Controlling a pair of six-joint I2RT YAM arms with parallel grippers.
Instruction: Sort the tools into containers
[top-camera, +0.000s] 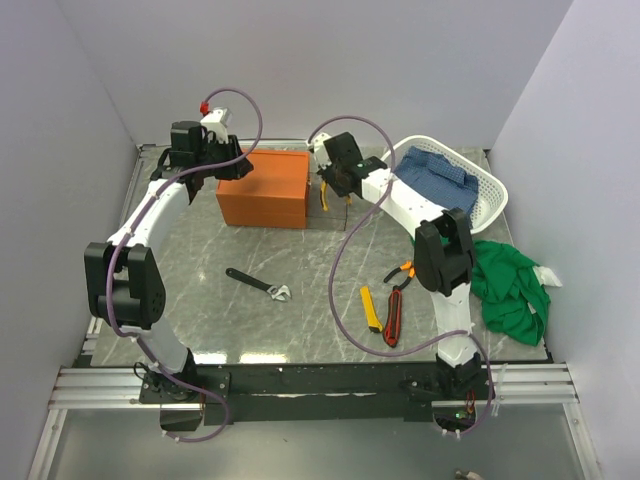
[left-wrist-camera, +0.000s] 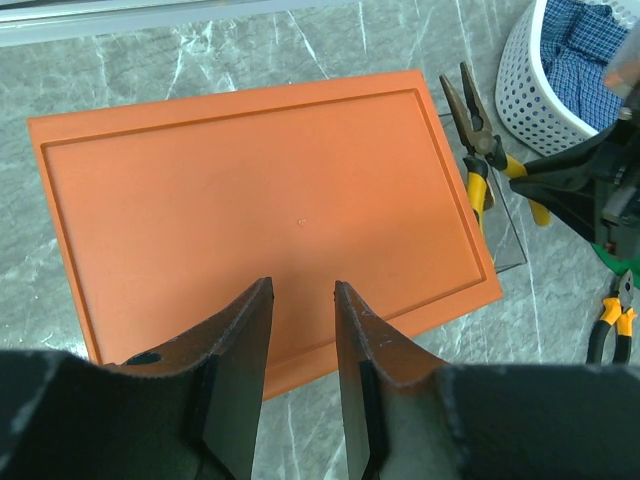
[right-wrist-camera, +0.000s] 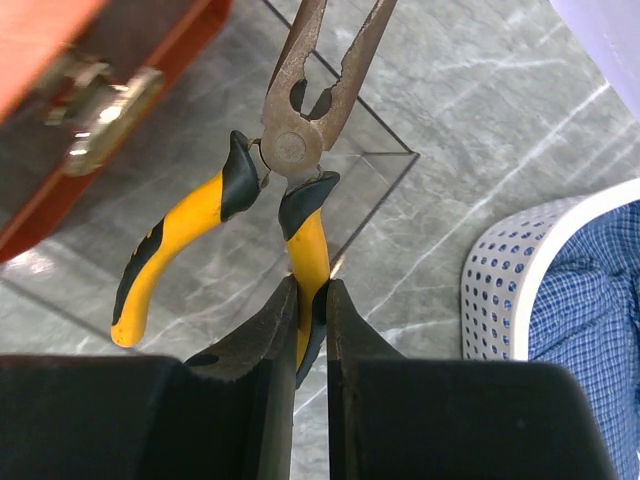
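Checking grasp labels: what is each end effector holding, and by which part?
Right end effector grips the yellow-handled pliers by one handle, the other free. Left end effector holds nothing, jaws apart above the orange box.

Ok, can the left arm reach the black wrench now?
Probably yes: the black wrench lies alone on bare tabletop near that arm, and the left tool hangs empty over the orange box.

Box (top-camera: 263, 188) at rear of table (top-camera: 300, 250), left of centre. Pliers (right-wrist-camera: 290, 150) just right of box, off the tabletop. Basket (top-camera: 492, 205) rear right, cloth (top-camera: 435, 175) inside. Wrench (top-camera: 257, 284) mid-table, before the box. Knife (top-camera: 371, 308) and other knife (top-camera: 393, 316) side by side, right of the wrench; second pliers (top-camera: 401, 271) just behind them. Loose cloth (top-camera: 510, 285) at right edge, before the basket.
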